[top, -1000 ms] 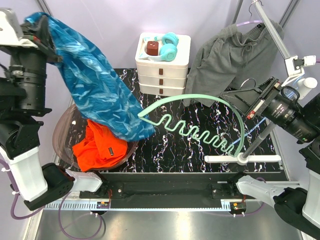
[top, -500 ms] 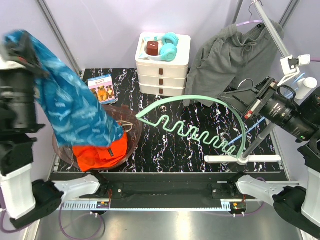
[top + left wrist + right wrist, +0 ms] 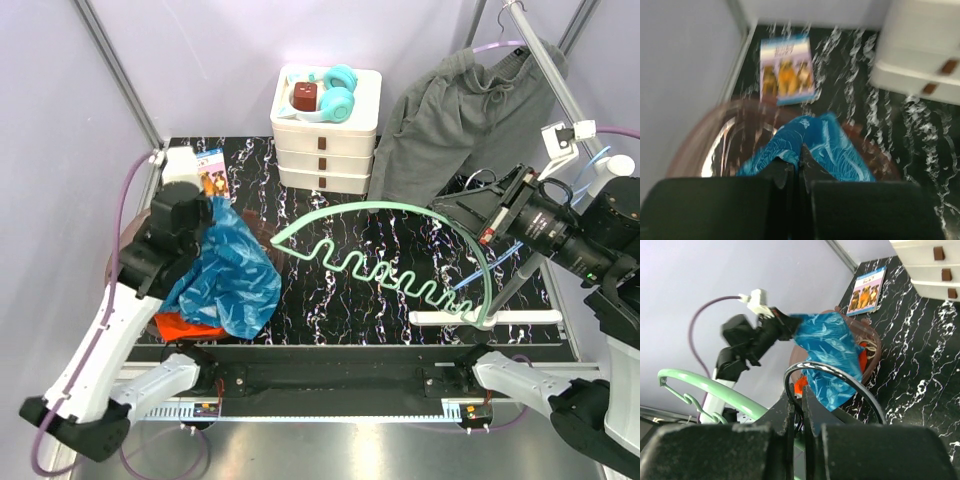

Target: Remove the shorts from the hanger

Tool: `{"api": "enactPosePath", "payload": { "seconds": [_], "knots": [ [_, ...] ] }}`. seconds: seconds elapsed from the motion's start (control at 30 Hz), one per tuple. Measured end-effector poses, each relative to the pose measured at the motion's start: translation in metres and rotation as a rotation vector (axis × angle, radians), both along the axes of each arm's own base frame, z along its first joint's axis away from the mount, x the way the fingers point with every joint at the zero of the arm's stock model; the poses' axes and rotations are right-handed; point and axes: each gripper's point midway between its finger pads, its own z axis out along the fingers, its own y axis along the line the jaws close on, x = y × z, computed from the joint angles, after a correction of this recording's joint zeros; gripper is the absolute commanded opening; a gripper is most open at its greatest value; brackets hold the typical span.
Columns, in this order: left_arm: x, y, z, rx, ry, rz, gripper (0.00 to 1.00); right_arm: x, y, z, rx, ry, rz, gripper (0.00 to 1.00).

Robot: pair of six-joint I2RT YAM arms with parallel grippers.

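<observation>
**Top external view: blue shorts at the bowl, grey pair left to do**

From above I see the blue shorts (image 3: 228, 275) low down on my left side. They are draped over the brown see-through bowl (image 3: 710, 131), and part of them spills onto the black surface (image 3: 320, 300). The orange shorts (image 3: 180, 327) lie under them and peek out at the near edge. I think the bowl is where the finished pairs go, and that is why my left arm is so low here.

The left jaws are shut tight on a fold of the blue cloth. The left wrist view shows the cloth squeezed between them with no gap. They hold only one edge, so the rest hangs loose and can flop down by itself.

The right jaws are shut too. They pinch a thin silver wire loop (image 3: 837, 373). I guess this loop is the hook of the green hanger (image 3: 380, 198), which reaches out over the middle of the surface with nothing on it. Held up like that, the hanger stays steady and clear of the left arm.

The grey shorts (image 3: 460, 120) hang high in the back right corner, beside the white drawers (image 3: 325, 150). They hang from a hanger.

Next I would open the left jaws and let the blue pair drop. Some of it lies outside the bowl, so it could slide off the rim.
</observation>
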Motion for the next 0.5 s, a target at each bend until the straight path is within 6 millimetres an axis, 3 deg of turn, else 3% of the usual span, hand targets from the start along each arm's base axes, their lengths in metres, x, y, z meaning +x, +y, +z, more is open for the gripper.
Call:
{"api": "enactPosePath", "payload": {
  "seconds": [0.1, 0.2, 0.33, 0.4, 0.43, 0.47, 0.5],
  "knots": [
    [-0.017, 0.041, -0.070, -0.154, 0.135, 0.195, 0.03, -0.001, 0.003, -0.006, 0.003, 0.022, 0.018, 0.00],
    [-0.045, 0.070, -0.110, -0.355, 0.174, 0.389, 0.08, -0.002, 0.005, -0.011, 0.008, 0.033, 0.030, 0.00],
    [-0.060, 0.074, -0.130, -0.532, 0.169, 0.489, 0.10, -0.006, 0.006, -0.013, 0.011, 0.043, 0.045, 0.00],
    [-0.061, 0.071, -0.146, -0.624, 0.200, 0.529, 0.05, -0.006, 0.007, -0.013, 0.016, 0.046, 0.051, 0.00],
    [-0.061, 0.069, -0.153, -0.651, 0.221, 0.545, 0.08, -0.006, 0.008, -0.013, 0.017, 0.046, 0.053, 0.00],
    [-0.061, 0.068, -0.161, -0.677, 0.252, 0.564, 0.31, -0.006, 0.008, -0.013, 0.020, 0.048, 0.056, 0.00],
    [-0.060, 0.066, -0.167, -0.697, 0.282, 0.577, 0.43, -0.006, 0.009, -0.013, 0.022, 0.050, 0.058, 0.00]
  ]
}}
